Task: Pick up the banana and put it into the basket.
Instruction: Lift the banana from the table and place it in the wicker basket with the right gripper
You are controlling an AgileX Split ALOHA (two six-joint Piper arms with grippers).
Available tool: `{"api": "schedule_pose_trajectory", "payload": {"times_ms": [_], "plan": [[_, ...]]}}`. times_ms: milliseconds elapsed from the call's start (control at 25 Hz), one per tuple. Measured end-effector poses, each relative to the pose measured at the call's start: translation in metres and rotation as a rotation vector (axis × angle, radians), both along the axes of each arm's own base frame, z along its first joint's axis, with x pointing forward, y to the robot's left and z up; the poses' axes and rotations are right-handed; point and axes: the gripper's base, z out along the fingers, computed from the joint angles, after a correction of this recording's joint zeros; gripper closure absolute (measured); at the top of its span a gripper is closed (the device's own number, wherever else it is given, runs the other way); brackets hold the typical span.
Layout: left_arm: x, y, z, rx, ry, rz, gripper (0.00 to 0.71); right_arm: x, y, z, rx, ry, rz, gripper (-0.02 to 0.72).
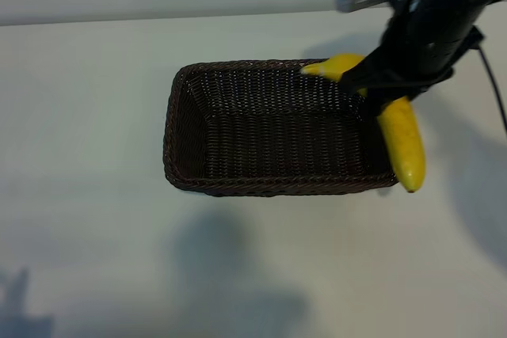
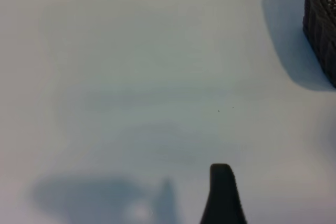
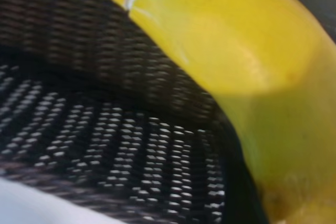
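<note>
Banana: fills the right wrist view, pressed close to the lens (image 3: 252, 66); in the exterior view (image 1: 400, 136) it hangs at the upper right of the frame, over the basket's right end.
Banana axis: long axis runs diagonally from the upper middle-right down to the right, roughly across the basket's short side; one tip sits over the far rim, just right of its middle, the other pokes out past the near right rim, off the basket.
Right gripper: (image 1: 388, 85) clamped across the banana near its middle, carrying it clear of the table.
Basket: (image 1: 182, 116) centre of the exterior frame, nothing seen lying in it; its woven floor shows under the banana in the right wrist view (image 3: 105, 145).
Key relation: the basket's open middle lies to the left of the held banana; I judge it needs to go further left, and perhaps turn along the basket's length, before release.
Left gripper: one dark fingertip (image 2: 223, 192) at the bottom of the left wrist view, holding nothing, jaws apart, well clear of the basket's wall (image 2: 320, 24).
Nearer arm: the right.
</note>
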Motion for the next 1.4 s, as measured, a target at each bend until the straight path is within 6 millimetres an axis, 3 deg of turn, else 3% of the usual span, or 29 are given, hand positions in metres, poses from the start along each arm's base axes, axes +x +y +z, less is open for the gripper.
{"api": "schedule_pose_trajectory", "payload": {"times_ms": [480, 720, 1120, 1400], "plan": [[0.000, 0.000, 0.000, 0.000, 0.000, 0.000, 0.170, -0.010, 0.050, 0.005, -0.064, -0.278, 0.472, 0.273], [0.000, 0.000, 0.000, -0.001, 0.000, 0.000, 0.170, -0.008, 0.071, 0.006, -0.019, -0.418, 0.516, 0.273], [0.000, 0.000, 0.000, -0.001, 0.000, 0.001, 0.170, 0.006, 0.082, -0.043, -0.051, -0.333, 0.528, 0.273], [0.000, 0.000, 0.000, -0.001, 0.000, 0.001, 0.170, 0.008, 0.083, -0.043, -0.042, -0.359, 0.525, 0.273]]}}
